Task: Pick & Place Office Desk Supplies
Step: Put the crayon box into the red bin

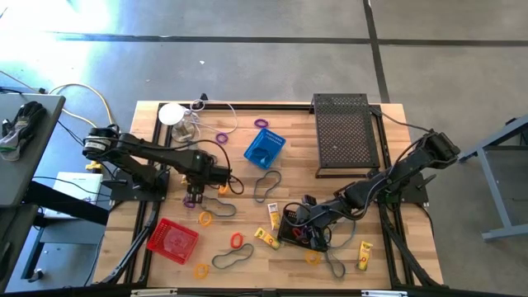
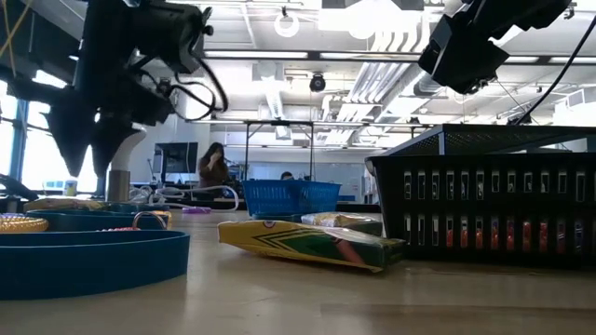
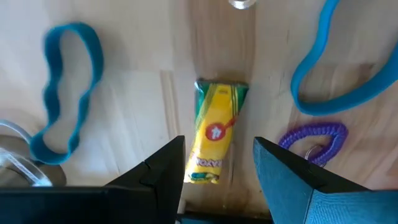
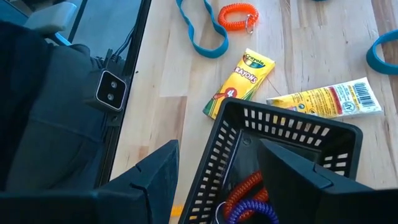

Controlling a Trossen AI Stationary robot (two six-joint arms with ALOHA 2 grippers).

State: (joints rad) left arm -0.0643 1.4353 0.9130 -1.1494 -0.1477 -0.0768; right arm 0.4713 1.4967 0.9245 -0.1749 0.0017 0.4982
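My left gripper (image 3: 217, 155) (image 1: 194, 196) points down over the table's left half. It is open, and its fingers are in the air above a yellow crayon pack (image 3: 214, 134) lying flat on the wood. My right gripper (image 4: 217, 152) (image 1: 307, 221) is open at the small black mesh basket (image 4: 280, 137) (image 1: 301, 233), which stands on the table and holds red and purple coil rings (image 4: 249, 193). Both fingers are above the basket. Two more crayon packs (image 4: 239, 84) (image 4: 326, 99) lie beside that basket. My right gripper slants down over the black basket's rim near a corner (image 4: 214, 134), with the wall below its fingers. Neither finger touches the wall.
A blue basket (image 1: 264, 148) stands mid-table, a red basket (image 1: 172, 241) near the front left, and a large black mesh tray (image 1: 345, 132) at the back right. Band loops (image 1: 266, 186) (image 1: 233, 259) and small rings (image 1: 237, 241) (image 3: 314, 140) lie scattered. A white disc (image 1: 171, 114) sits at the back left.
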